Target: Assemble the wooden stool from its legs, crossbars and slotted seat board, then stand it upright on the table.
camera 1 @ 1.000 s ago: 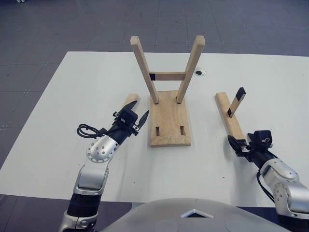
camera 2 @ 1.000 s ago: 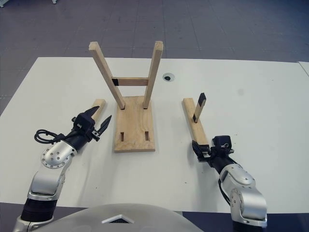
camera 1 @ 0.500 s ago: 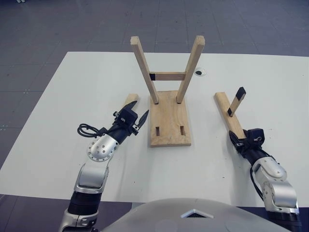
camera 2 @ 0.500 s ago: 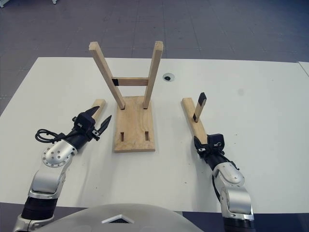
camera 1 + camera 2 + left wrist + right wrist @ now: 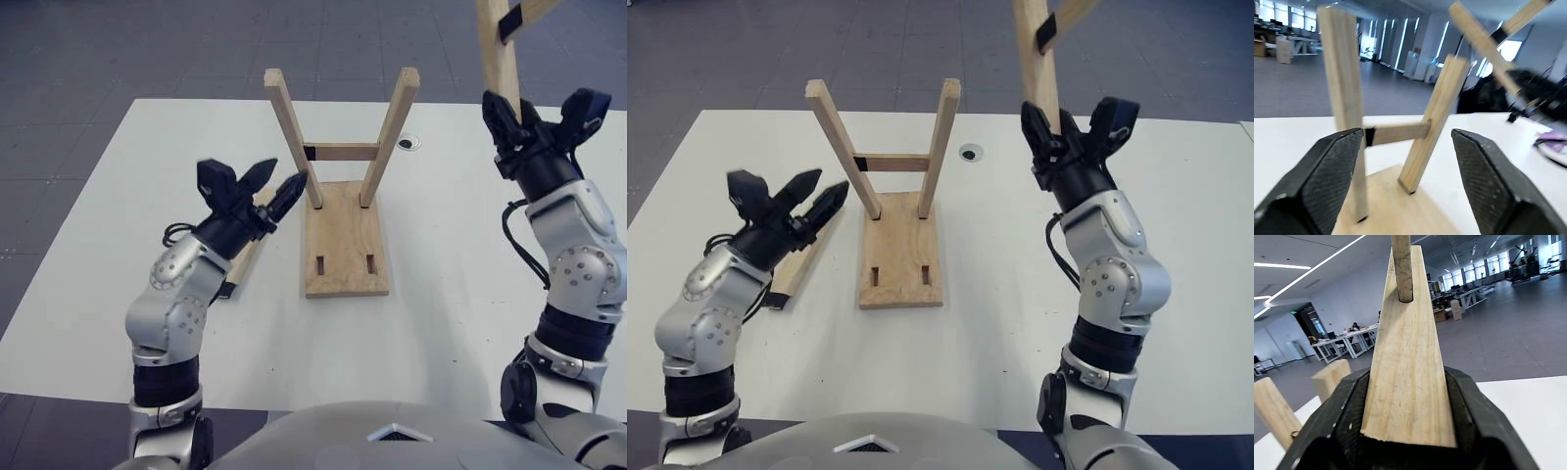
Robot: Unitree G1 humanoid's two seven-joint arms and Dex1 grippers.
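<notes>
My right pincer [image 5: 1050,132] clamps a leg [image 5: 1034,49] by its end high above the worktop [image 5: 1176,294], left pincer [image 5: 820,189] gaping empty by the seat board [image 5: 899,257]; gripped so low, it could swing and miss its slot.

White table [image 5: 98,245] on grey tiled floor [image 5: 98,39]; office desks [image 5: 1352,340] behind.

Round cable port [image 5: 408,144], grey tiled floor [image 5: 147,39]

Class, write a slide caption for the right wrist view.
Right gripper shut on a wooden leg with a crossbar fitted.
</notes>
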